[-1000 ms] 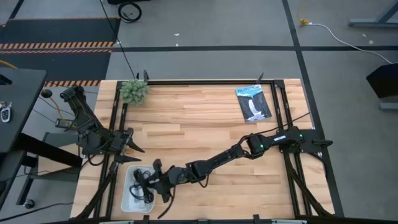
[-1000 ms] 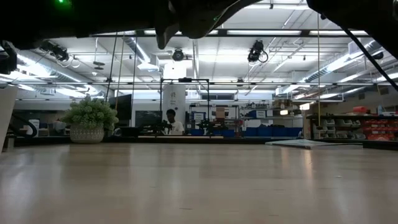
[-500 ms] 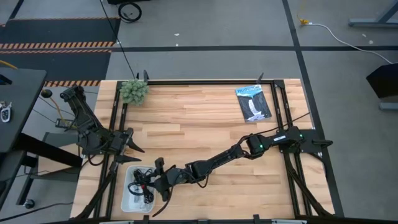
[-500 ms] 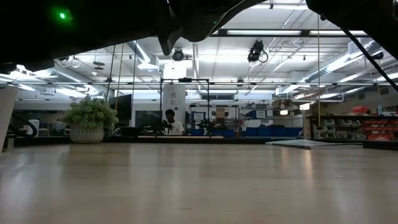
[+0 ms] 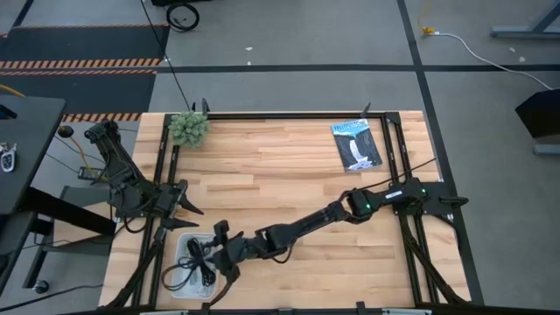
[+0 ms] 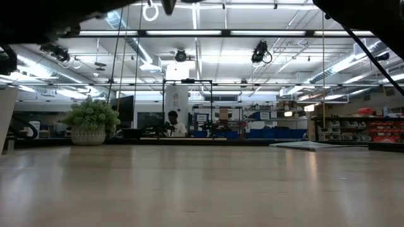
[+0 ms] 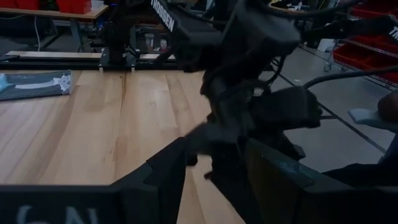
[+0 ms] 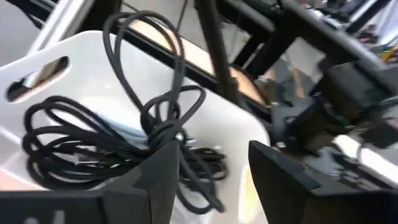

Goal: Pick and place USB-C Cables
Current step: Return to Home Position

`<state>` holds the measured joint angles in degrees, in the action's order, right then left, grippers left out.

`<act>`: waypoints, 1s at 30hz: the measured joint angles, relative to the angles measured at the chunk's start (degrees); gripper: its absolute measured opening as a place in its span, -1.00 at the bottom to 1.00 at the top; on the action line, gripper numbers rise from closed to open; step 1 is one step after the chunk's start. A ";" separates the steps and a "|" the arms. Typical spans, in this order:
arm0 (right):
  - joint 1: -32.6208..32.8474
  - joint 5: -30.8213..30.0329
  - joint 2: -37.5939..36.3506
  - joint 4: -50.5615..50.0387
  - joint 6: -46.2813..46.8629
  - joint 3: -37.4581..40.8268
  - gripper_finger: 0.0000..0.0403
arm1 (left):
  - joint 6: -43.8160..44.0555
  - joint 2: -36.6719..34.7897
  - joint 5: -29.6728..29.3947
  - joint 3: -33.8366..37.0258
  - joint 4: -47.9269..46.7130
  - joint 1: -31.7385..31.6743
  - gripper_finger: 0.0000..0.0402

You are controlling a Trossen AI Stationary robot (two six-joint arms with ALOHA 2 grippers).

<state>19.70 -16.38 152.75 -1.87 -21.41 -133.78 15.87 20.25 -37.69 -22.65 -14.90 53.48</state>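
A white bin point(image 5: 186, 268) sits at the table's near-left corner. The right wrist view shows black USB-C cables point(image 8: 81, 149) coiled inside it on its floor. One black cable point(image 8: 163, 118) stands up from the heap in tall loops. My right gripper point(image 5: 216, 254) point(image 8: 214, 168) hovers over the bin's right rim, open, with that looped cable's knot just off one fingertip. A pale strand point(image 8: 127, 132) shows under the black coils. My left gripper point(image 5: 185, 206) point(image 7: 217, 168) waits open at the left edge, facing the right arm. My right gripper stands open over the bin. The looped black cable's knot point(image 8: 169, 132) lies right at the tip of one finger point(image 8: 160, 163). I cannot tell whether they touch. The cable's lower strands rest on the coils in the bin.
A blue-and-white flat packet point(image 5: 357, 144) lies at the table's far right. A small potted plant point(image 5: 188, 128) stands at the far-left corner. The black frame rails run along the table's edges beside the bin. Bare wood fills the middle of the table.
My right gripper has shifted a little toward the table's far side, over the bin. The black cable that trailed below it near the table's front edge still trails there.
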 joint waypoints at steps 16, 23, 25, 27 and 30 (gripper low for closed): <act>4.41 -41.30 -6.73 -13.33 -22.10 -0.98 -0.12 | 4.59 0.00 2.63 0.00 0.27 -0.01 -0.14; 3.97 -33.67 -17.60 -29.53 -3.92 -1.07 -0.28 | 4.60 -0.02 3.41 0.00 1.25 -0.01 -0.14; 3.44 -30.23 -19.95 -37.18 4.38 -1.05 -0.33 | 4.60 -0.02 3.43 0.00 1.25 0.01 -0.14; 2.79 -28.03 -21.71 -43.49 11.17 -1.02 -0.36 | 4.60 -0.02 3.43 0.00 1.29 -0.01 -0.14; 1.96 -27.86 -22.88 -49.20 18.00 -0.99 -0.40 | 5.20 -0.02 3.45 0.00 1.29 0.01 -0.14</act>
<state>21.66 -44.24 129.87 -51.07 -3.41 -134.77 21.07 20.23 -34.24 -22.65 -13.61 53.49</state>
